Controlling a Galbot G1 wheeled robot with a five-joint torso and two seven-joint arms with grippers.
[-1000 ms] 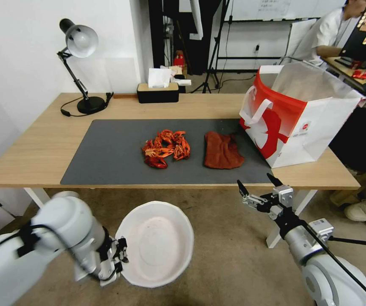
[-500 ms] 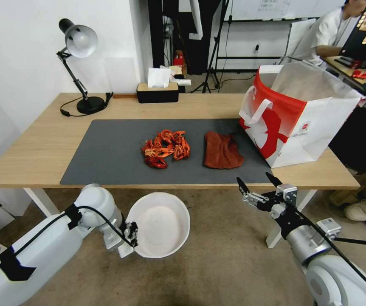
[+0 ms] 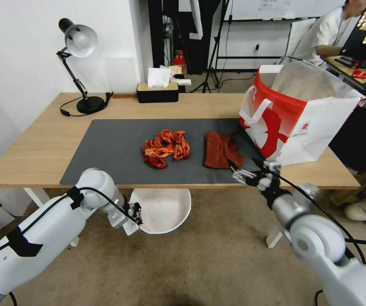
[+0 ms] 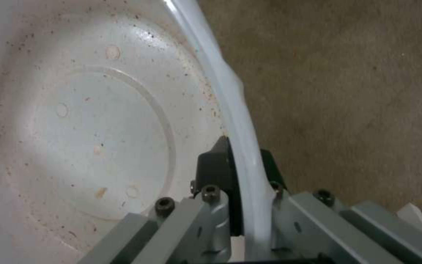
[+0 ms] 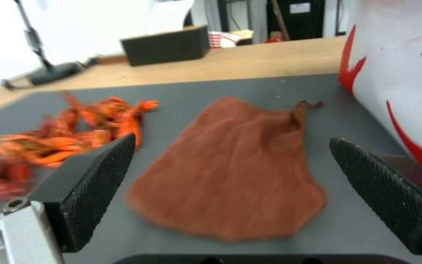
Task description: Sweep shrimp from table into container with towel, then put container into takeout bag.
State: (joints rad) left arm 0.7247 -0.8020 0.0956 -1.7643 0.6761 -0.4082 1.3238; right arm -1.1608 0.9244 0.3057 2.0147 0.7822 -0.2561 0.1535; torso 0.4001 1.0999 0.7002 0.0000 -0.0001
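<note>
Setup step: left end effector (image 3: 134, 211) clamped the container (image 3: 161, 210) rim below the counter's (image 3: 38, 144) front edge; right end effector (image 3: 248, 168), fingers apart, neared the towel (image 3: 219, 149), needing a pinch.

One heap of shrimp (image 3: 166, 148), one towel (image 3: 220, 150), one container (image 3: 161, 210), one takeout bag (image 3: 297, 114), one lamp (image 3: 77, 63), one tissue box (image 3: 157, 91), two grippers

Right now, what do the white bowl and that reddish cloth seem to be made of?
The container, pinched at its rim by the left pincer, looks like thin white plastic: glossy, translucent, with moulded rings. The towel, ahead of the open right pincer, looks like soft napped fabric: matte, fuzzy, with uneven edges.
</note>
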